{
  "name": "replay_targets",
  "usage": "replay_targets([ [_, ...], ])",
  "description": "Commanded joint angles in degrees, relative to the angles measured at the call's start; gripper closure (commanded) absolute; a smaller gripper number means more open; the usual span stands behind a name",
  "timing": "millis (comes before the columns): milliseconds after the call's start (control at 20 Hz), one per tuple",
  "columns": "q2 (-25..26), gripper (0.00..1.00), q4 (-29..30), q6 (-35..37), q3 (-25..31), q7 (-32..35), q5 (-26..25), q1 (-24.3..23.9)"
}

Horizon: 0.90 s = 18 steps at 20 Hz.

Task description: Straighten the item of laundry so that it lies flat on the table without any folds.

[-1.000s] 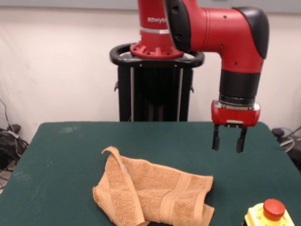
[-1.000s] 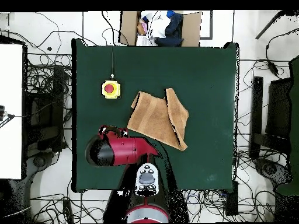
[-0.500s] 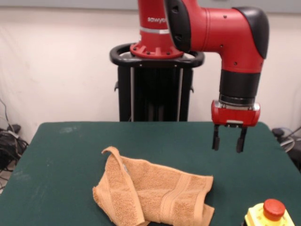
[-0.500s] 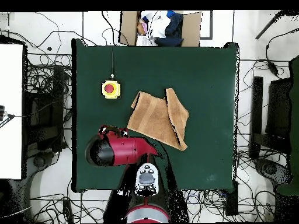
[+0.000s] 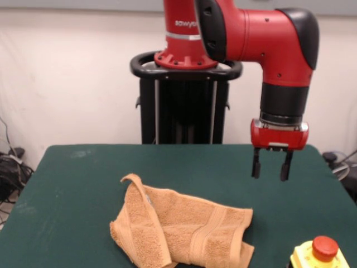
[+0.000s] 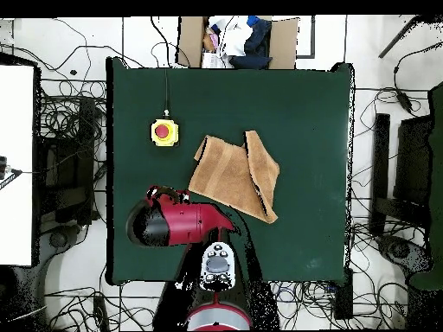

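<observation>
The orange-tan towel (image 5: 184, 229) lies rumpled on the dark green table (image 5: 83, 184), one side folded over the rest and a woven band running across it. From above, the towel (image 6: 232, 175) sits near the table's (image 6: 303, 104) middle with a flap doubled over on its right side. My gripper (image 5: 271, 174) hangs above the table, up and to the right of the towel, clear of it. It is open and holds nothing. In the overhead view the red arm (image 6: 177, 222) covers the gripper.
A yellow box with a red push button (image 5: 322, 254) stands at the front right corner of the table; from above, this button box (image 6: 163, 131) lies left of the towel. A cardboard box with clothes (image 6: 238, 39) sits beyond the table's front edge.
</observation>
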Motion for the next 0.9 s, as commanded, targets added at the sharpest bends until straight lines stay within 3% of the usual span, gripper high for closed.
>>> replay_targets([
  [50,-2.0,0.0,-1.8,10.4,3.6,15.7,6.4,4.0],
  [550,-6.2,0.0,1.2,14.8,1.5,14.5,7.7,7.0],
  [900,-12.1,0.0,11.2,11.4,1.7,10.5,5.9,9.4],
])
